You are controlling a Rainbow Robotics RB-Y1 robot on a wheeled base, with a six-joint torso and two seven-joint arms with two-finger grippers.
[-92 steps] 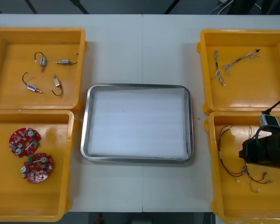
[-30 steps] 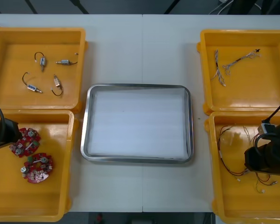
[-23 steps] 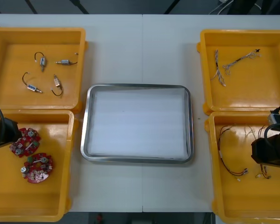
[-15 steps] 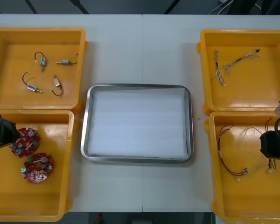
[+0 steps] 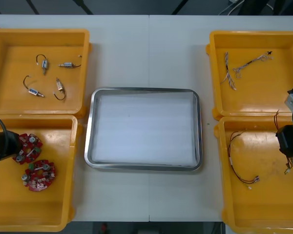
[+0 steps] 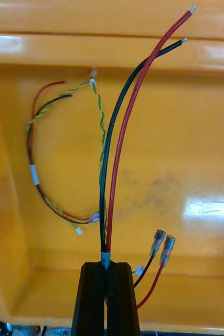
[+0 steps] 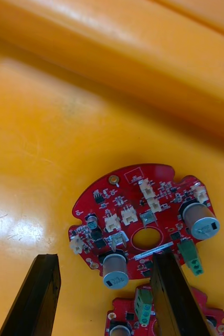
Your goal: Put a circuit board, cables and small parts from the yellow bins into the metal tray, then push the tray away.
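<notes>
My right gripper [image 6: 107, 273] is shut on a red and black cable [image 6: 119, 142], which hangs from it above the near right yellow bin [image 5: 224, 195]; in the front view this gripper [image 5: 288, 146] is at the bin's right side. Another twisted cable [image 6: 35, 157] lies on the bin floor [image 5: 241, 163]. My left gripper [image 7: 104, 257] is open over the near left bin [image 5: 63, 204], its fingers straddling the edge of a round red circuit board [image 7: 138, 220]. A second board [image 5: 38, 174] lies just beside it. The metal tray [image 5: 94, 126] sits between the bins, white inside.
Several small metal parts [image 5: 49, 73] lie in the far left bin. Thin cables [image 5: 244, 66] lie in the far right bin. Bare table runs beyond the tray and in front of it.
My right gripper has risen and drifted right and away with the red and black cable, lifting it clear of the other cable. My left gripper has shifted slightly at the boards, still open.
</notes>
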